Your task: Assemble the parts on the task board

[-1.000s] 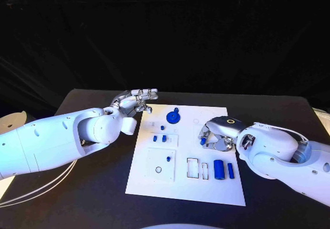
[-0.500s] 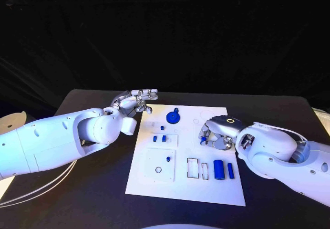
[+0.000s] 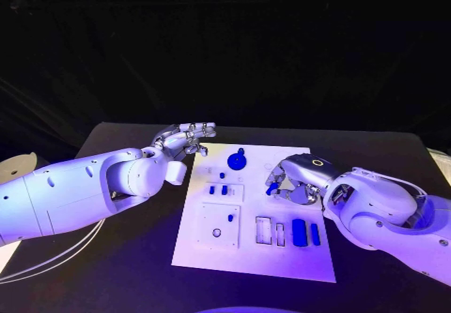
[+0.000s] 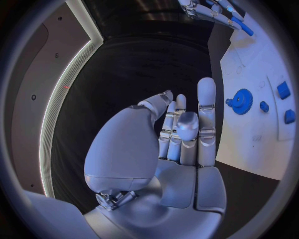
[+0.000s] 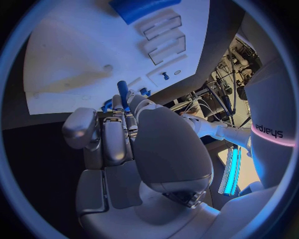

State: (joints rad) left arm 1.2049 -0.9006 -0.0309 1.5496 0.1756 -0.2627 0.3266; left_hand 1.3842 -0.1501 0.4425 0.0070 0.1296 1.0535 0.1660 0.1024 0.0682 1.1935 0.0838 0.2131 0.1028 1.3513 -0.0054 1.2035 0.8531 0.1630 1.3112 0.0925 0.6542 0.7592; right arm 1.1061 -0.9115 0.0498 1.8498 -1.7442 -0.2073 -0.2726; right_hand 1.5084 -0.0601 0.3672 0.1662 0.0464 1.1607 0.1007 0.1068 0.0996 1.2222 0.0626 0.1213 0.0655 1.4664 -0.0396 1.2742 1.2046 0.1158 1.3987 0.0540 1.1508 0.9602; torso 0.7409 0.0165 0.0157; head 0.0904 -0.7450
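The right hand (image 3: 293, 181) pinches a blue peg (image 3: 272, 189) above the board (image 3: 252, 254), apparently to carry it to a slot. The left hand (image 3: 186, 139), empty with fingers apart, waits beside the board's far corner.

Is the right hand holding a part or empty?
Holding: the right hand pinches a small blue peg between its fingertips, above the task board.

occluded: blue peg (image 5: 122, 94) lower end behind right robot hand (image 5: 134, 144) fingers | cut off: blue block (image 5: 142, 7)
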